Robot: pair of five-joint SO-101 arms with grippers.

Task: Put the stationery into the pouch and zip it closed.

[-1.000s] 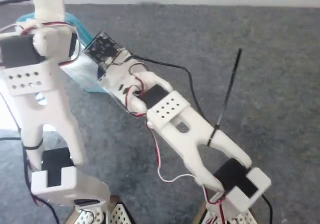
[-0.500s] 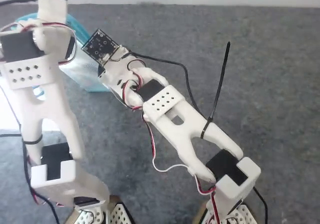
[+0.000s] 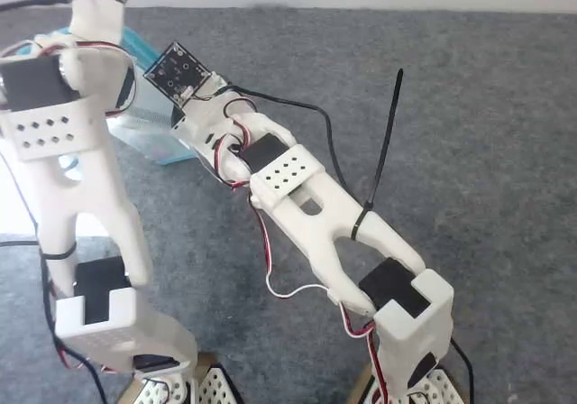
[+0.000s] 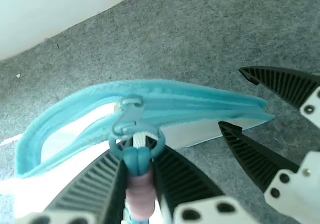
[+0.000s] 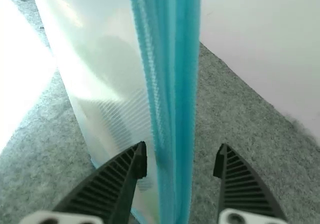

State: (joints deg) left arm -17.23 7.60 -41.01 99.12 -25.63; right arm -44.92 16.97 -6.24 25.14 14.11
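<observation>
The pouch (image 4: 165,104) is clear plastic with a teal zip band, and its mouth gapes partly open. My left gripper (image 4: 136,170) is shut on the teal zipper pull (image 4: 134,146), which has a pink piece under it. My right gripper (image 5: 181,156) is open and straddles the teal zip band (image 5: 172,84) at the pouch's far end. Its black fingers (image 4: 250,154) also show in the left wrist view, one on each side of that end. From above, the pouch (image 3: 149,138) lies at the upper left, between both arms. I cannot make out what is inside it.
Grey carpet (image 3: 469,106) covers the table, open to the right of the arms. A black cable tie (image 3: 383,160) sticks up from the right arm's forearm. A pale wall (image 4: 45,9) borders the far edge behind the pouch.
The right arm has pushed a little farther toward the pouch, its wrist camera board shifting up and left in the high view. The left arm has barely moved.
</observation>
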